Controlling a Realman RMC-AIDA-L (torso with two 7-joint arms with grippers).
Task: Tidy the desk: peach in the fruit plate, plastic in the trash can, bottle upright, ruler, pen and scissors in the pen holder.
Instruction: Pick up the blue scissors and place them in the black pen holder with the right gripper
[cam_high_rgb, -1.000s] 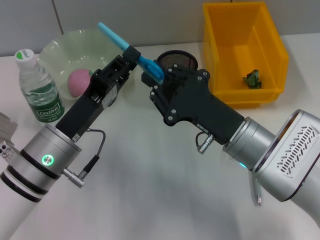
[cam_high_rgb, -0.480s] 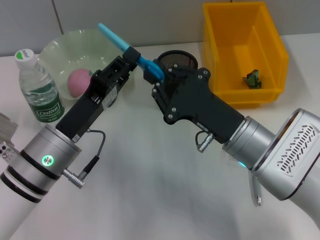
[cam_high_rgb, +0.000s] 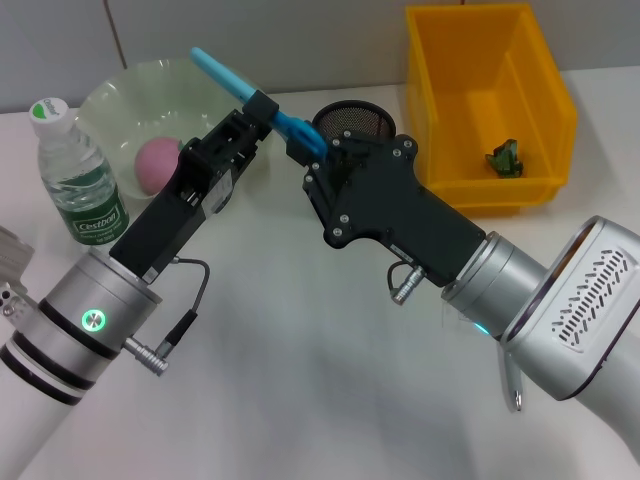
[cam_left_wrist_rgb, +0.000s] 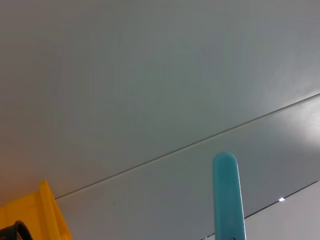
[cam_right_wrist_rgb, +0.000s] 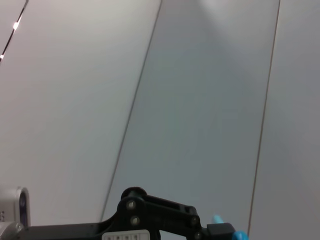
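My left gripper (cam_high_rgb: 262, 106) is shut on a long blue stick-like item (cam_high_rgb: 228, 74), held tilted in the air; I cannot tell whether it is the ruler, pen or scissors. Its tip also shows in the left wrist view (cam_left_wrist_rgb: 227, 195). My right gripper (cam_high_rgb: 308, 152) meets the item's lower end just in front of the black mesh pen holder (cam_high_rgb: 352, 118). The pink peach (cam_high_rgb: 155, 163) lies in the pale green fruit plate (cam_high_rgb: 120, 95). The bottle (cam_high_rgb: 75, 180) stands upright at the far left. A green plastic scrap (cam_high_rgb: 503, 158) lies in the yellow trash can (cam_high_rgb: 545, 110).
Both forearms cross the middle of the white desk (cam_high_rgb: 300, 370). A wall runs close behind the plate, holder and bin. The right wrist view shows the left gripper's black body (cam_right_wrist_rgb: 160, 220) against that wall.
The left gripper and the blue item have stayed where they were. The right gripper has closed further.
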